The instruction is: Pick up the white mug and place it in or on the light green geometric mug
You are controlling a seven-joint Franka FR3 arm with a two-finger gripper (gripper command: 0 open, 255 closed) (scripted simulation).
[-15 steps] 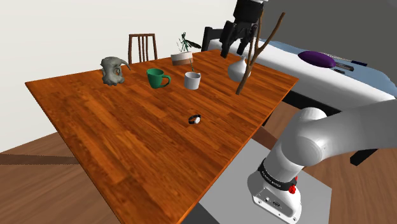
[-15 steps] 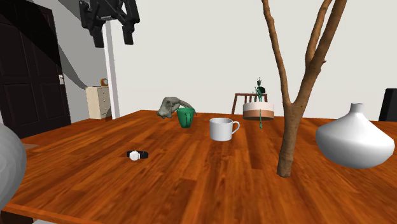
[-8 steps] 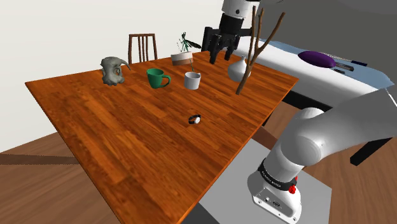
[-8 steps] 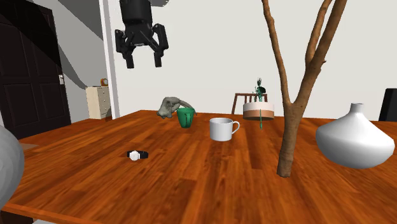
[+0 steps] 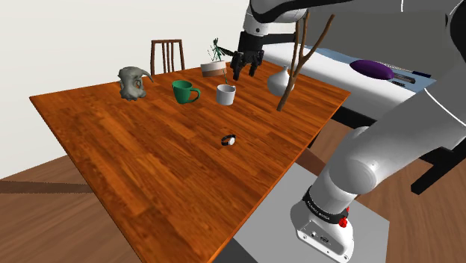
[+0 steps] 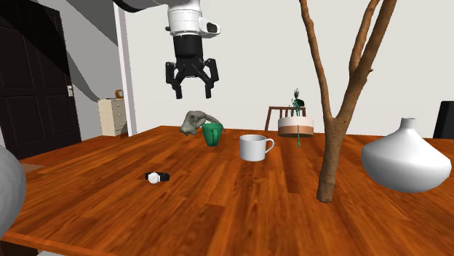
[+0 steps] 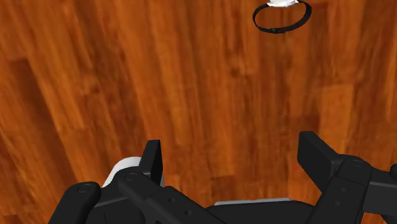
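The tool (image 5: 243,73) is seen hanging above the far part of the desk (image 5: 149,164), pointed straight down, its fingers spread wide with nothing between them. This stance is judged fit for a descent from above.

The white mug (image 5: 225,94) is found upright on the desk, untouched, its handle turned toward the second exterior view's right. The green mug (image 5: 182,91) is set just beside it, also upright and mouth up, so it can be taken as a ready receptacle or base.

In the wrist view the tool (image 7: 232,156) is shown over bare wood. A white rim, taken to be the white mug (image 7: 124,170), is glimpsed outside one finger and not between the pair — so alignment is judged unfinished. The step in hand is read as approach; no grasp is made.

A wristwatch (image 5: 228,139) is noted nearer the stand, well apart from both mugs. A vase (image 5: 278,81) and a separate bare branch are placed close beside the arm's path, and a brush against either is judged the main risk.
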